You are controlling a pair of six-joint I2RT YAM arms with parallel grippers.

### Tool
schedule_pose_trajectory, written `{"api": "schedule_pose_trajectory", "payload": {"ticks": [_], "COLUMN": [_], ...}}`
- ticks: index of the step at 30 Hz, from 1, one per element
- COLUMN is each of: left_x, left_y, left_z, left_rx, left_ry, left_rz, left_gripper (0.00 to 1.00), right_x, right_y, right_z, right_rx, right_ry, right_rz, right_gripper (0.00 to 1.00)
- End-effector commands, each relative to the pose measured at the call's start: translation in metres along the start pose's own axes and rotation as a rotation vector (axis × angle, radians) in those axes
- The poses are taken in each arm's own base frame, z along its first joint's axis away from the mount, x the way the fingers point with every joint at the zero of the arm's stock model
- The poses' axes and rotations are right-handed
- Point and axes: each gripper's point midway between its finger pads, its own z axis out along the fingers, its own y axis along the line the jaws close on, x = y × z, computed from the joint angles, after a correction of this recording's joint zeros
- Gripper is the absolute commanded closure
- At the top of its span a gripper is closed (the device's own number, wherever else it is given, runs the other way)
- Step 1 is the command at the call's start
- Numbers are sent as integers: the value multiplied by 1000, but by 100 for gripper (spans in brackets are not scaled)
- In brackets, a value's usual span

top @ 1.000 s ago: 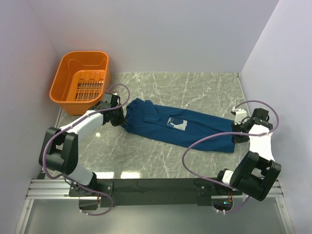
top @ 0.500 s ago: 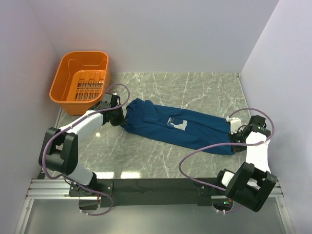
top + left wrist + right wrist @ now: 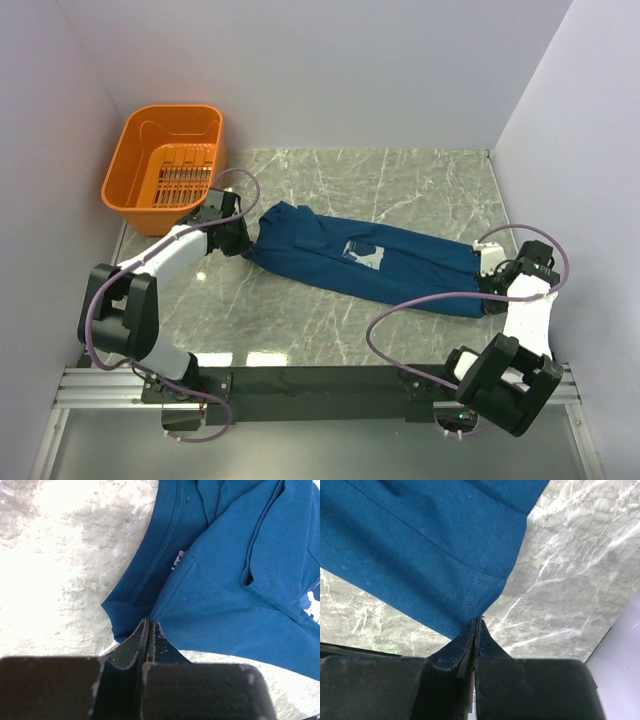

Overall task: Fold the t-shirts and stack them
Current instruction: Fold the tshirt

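Observation:
One dark blue t-shirt (image 3: 400, 268) lies stretched in a long band across the marble table, its pale chest print (image 3: 365, 254) facing up. My left gripper (image 3: 248, 243) is shut on the shirt's left end. In the left wrist view the closed gripper tips (image 3: 149, 622) pinch a fold of the t-shirt (image 3: 225, 595) beside the collar. My right gripper (image 3: 484, 290) is shut on the right end. In the right wrist view that gripper's tips (image 3: 477, 621) pinch the stitched hem corner of the t-shirt (image 3: 420, 545).
An orange plastic basket (image 3: 165, 170) stands at the back left corner, just behind the left arm. White walls close in the table on the left, back and right. The right arm sits close to the right wall.
The right gripper has drawn the hem corner a little toward the near right. The left gripper has shifted slightly left, and the shirt lies a bit more taut.

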Motion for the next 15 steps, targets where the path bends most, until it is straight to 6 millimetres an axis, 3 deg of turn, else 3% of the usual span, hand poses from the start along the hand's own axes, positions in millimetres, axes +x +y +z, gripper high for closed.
{"api": "schedule_pose_trajectory", "payload": {"ticks": [1,15], "left_x": [-26,-44], "left_y": [-10,-3], "left_z": [-19,-38], "left_rx": [17,-2], "left_ry": [-78,-145], "left_rz": [21,-6], "left_gripper": [99,99], "right_x": [-7,-8], "right_y": [-7,-11], "right_z": [-7,-26], "right_rx": [26,12], "right_ry": [-54,-135], "right_rz": [-5,-10], "right_gripper": [100,100]}}
